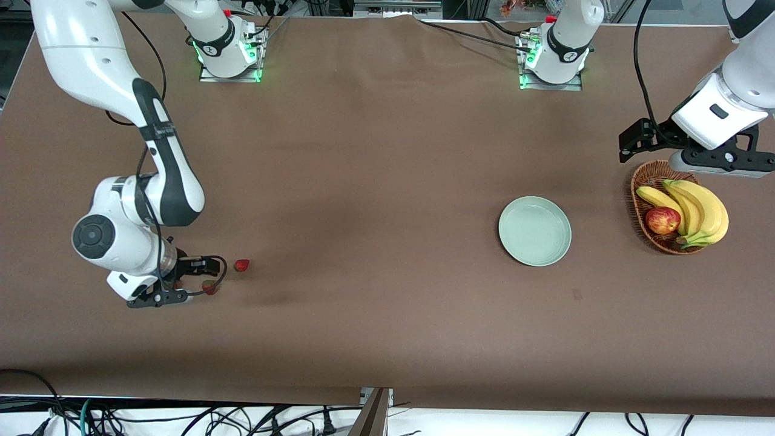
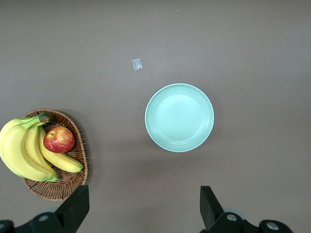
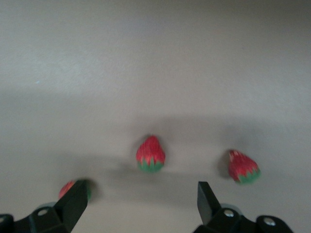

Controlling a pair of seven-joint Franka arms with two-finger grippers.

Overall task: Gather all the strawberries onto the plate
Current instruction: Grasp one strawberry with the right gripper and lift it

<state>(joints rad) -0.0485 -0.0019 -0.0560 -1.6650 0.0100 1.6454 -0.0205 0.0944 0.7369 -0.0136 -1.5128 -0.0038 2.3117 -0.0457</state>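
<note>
The right gripper (image 3: 138,204) hangs low over the table at the right arm's end, its fingers (image 3: 73,204) spread wide and holding nothing. Three strawberries lie on the brown cloth beneath it: the middle strawberry (image 3: 150,154) sits between the spread fingers, a second strawberry (image 3: 243,167) lies just outside one finger, and a third strawberry (image 3: 68,188) is partly hidden by the other finger. In the front view only two berries show clearly by the gripper (image 1: 181,281). The left gripper (image 2: 143,208) waits in the air above the table at the left arm's end, its fingers also released and empty. The plate (image 1: 534,231) lies empty on the table (image 1: 375,181), well apart from the berries. Beside the plate, toward the left arm's end, stands a wicker basket (image 1: 645,181) with bananas (image 1: 702,209) and an apple (image 1: 662,220).
</note>
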